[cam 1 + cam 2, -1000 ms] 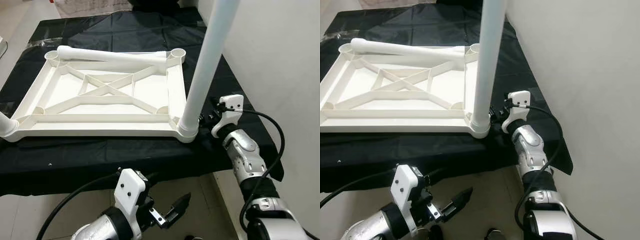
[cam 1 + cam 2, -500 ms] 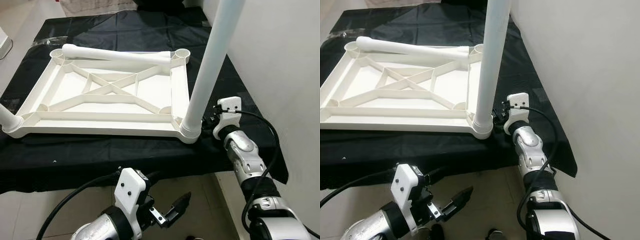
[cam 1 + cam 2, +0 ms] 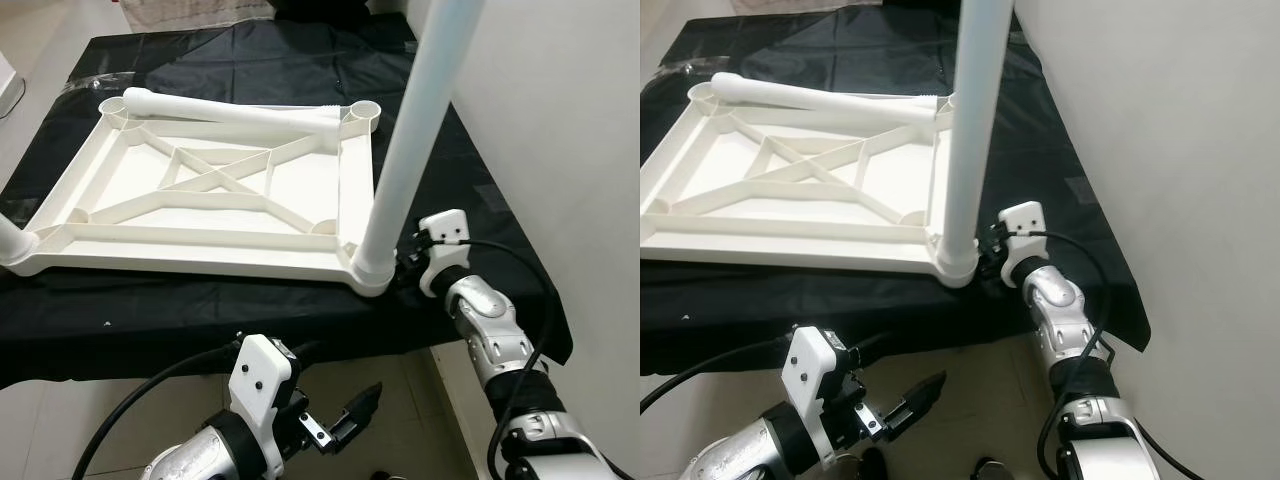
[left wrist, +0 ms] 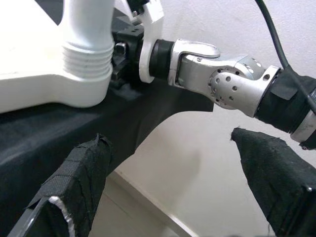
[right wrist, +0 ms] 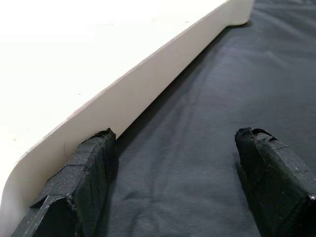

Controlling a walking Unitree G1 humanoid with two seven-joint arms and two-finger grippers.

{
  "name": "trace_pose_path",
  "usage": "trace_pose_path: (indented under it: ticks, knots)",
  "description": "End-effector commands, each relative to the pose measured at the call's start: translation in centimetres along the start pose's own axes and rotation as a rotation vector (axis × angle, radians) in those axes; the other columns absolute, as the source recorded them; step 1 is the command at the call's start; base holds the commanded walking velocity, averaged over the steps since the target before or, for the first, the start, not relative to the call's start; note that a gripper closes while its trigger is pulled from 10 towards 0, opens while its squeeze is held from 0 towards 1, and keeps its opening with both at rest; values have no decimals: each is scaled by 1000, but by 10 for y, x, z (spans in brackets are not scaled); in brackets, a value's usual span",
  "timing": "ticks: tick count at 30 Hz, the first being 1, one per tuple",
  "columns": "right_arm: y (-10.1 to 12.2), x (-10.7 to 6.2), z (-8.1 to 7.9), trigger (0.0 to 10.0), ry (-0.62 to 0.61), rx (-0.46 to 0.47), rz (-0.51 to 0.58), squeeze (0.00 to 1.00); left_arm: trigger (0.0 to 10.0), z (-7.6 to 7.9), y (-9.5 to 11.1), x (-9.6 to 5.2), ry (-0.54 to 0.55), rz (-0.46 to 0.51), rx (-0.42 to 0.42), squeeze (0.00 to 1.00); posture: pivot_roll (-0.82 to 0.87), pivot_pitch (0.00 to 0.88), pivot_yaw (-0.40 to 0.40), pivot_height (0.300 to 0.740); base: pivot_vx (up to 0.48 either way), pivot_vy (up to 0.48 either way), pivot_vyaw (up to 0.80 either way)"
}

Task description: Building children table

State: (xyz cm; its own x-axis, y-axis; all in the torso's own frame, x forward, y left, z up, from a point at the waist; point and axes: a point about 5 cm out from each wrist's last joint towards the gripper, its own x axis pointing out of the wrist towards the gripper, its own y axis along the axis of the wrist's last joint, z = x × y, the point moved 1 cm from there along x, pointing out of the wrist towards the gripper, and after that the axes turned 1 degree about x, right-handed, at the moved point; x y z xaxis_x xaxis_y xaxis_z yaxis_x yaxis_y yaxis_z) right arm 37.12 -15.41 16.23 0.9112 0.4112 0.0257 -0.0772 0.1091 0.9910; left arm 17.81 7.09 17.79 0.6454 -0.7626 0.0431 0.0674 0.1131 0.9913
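— Where is the table top?

— The white table top (image 3: 210, 190) lies upside down across the centre-left of the head view, ribs facing up, on a black cloth (image 3: 260, 70) that covers the raised surface beneath it. A loose white leg (image 3: 230, 110) lies across its far edge, running towards the upper middle of the frame.

— Any legs fitted?

— One upright leg (image 3: 405, 150) stands in the near corner socket, right of centre, and rises out of the top of the frame. At the far left edge a second leg (image 3: 8, 240) shows at the near left corner, though it is cut off, so I cannot say whether it is seated.

— And the right gripper?

— The right gripper (image 5: 173, 182) sits low on the cloth at centre right, just beside the base of the upright leg. In its wrist view the fingers (image 5: 81, 177) are spread wide; one rests at the table top's white side wall, probably touching it, and the other is over bare cloth. They grip nothing.

— The left one?

— The left gripper (image 4: 173, 182) hangs at the bottom centre of the frame, below the cloth's edge and over the tiled floor (image 3: 60, 430). Its fingers are also spread apart and empty, pointing towards the leg's corner and the right arm (image 4: 222, 84).
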Motion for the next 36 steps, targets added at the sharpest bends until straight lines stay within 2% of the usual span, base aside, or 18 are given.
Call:
trace_pose_path:
  ticks: [1, 7, 12, 17, 30, 36]
  knots:
    - [-18, 0, -22, 10000, 105, 18, -72, 0, 10000, -1, -6, -2, 14, -31, -10, 0, 141, 287, -4, 740, 0, 0, 0]
    - [-18, -1, -26, 10000, 151, 2, -94, 0, 10000, -1, -6, -2, 20, -29, -9, 0, 140, 288, -4, 740, 0, 0, 0]
    - [-19, -3, -32, 10000, 208, 24, -107, 0, 10000, -1, -6, -2, 20, -29, -8, 0, 137, 284, -5, 740, 0, 0, 0]
    - [-18, -9, -52, 10000, 360, 56, -110, 0, 10000, -1, -7, -2, 19, -30, -8, 0, 137, 278, -4, 740, 0, 0, 0]
    - [-18, -11, -59, 10000, 413, 71, -122, 0, 10000, 0, -8, -1, 16, -29, -13, 0, 134, 267, -9, 740, 0, 0, 0]
    - [-17, -16, -63, 10000, 482, 104, -138, 0, 10000, -1, -11, -1, 18, -34, -12, 0, 132, 253, -12, 740, 0, 0, 0]
